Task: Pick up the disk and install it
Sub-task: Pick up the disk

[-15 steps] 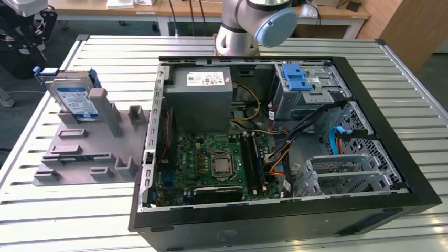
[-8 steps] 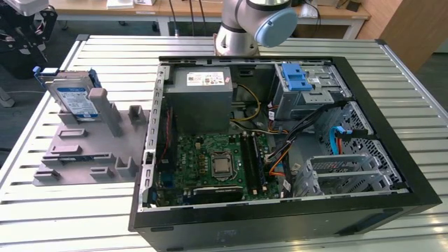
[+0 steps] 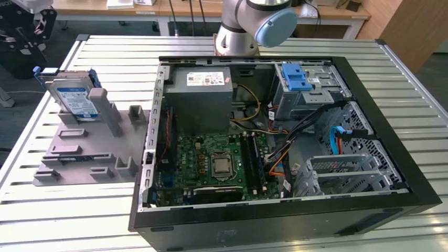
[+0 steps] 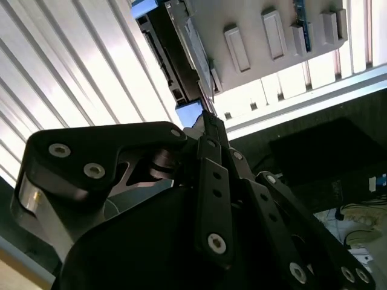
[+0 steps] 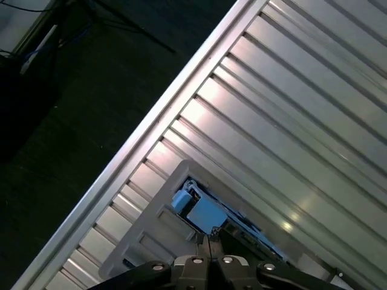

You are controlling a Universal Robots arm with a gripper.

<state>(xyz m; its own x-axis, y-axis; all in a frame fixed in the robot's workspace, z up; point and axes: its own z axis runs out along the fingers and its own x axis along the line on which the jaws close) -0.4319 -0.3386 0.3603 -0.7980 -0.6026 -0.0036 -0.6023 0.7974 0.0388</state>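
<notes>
1. One disk (image 3: 73,97): it stands on edge, leaning slightly, in a slot of the one grey plastic fixture (image 3: 91,152). Its blue-and-white label faces outward.
2. One claw (image 5: 209,238): the fingers are pressed together with nothing between them. In the first wrist view the tips point at the blue rail end of the disk (image 5: 202,211). Whether they touch it I cannot tell.
3. One robot arm (image 3: 252,23), its base at the desk's far edge.
4. One open computer case (image 3: 280,210) lies on its side across the middle of the desk. Inside it are one grey power supply (image 3: 203,92), one green motherboard (image 3: 217,163) and one drive cage (image 3: 315,92) with one blue latch (image 3: 297,77).
5. The desk (image 3: 105,47) is ribbed aluminium slats. The fixture lies along its edge at the exterior view's left, just beside the case.
6. Beyond the desk are dark floor and wooden benches (image 3: 189,10).
7. A bundle of cables (image 3: 280,136) crosses the case beside the drive cage.
</notes>
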